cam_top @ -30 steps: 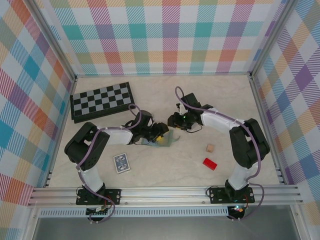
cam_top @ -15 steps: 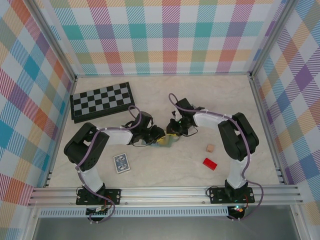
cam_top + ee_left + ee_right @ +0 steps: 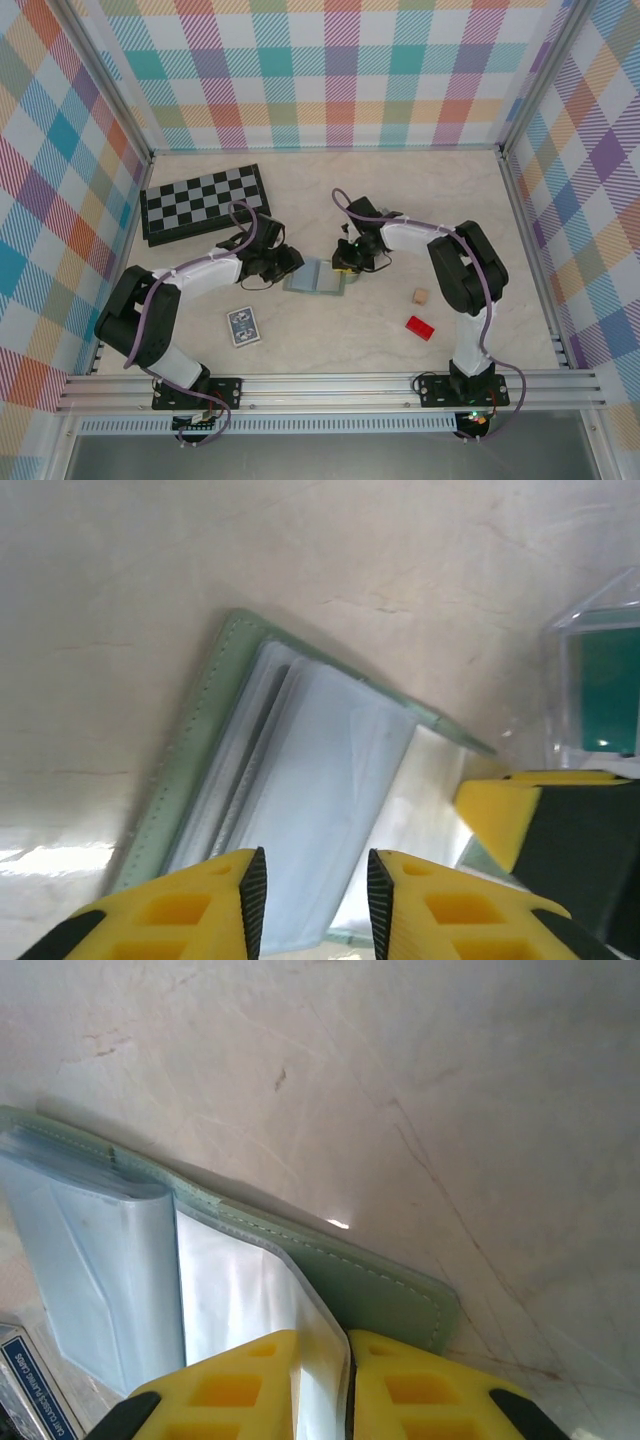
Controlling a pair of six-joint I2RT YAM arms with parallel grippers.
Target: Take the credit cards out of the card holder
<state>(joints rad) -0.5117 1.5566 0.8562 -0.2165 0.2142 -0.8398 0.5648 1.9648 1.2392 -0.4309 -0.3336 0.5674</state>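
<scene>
Right hand (image 3: 347,1360) pinches the card holder (image 3: 380,1285) by a sleeve.

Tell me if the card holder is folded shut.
No, the card holder lies spread open, with its clear inner sleeves facing up.

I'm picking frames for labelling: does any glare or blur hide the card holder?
Top external: even light, the card holder sharp but small. Left wrist: bright glare on the table at lower left, off the holder. Right wrist: one small glint on the table by the holder's edge; its stitching reads clearly.
</scene>
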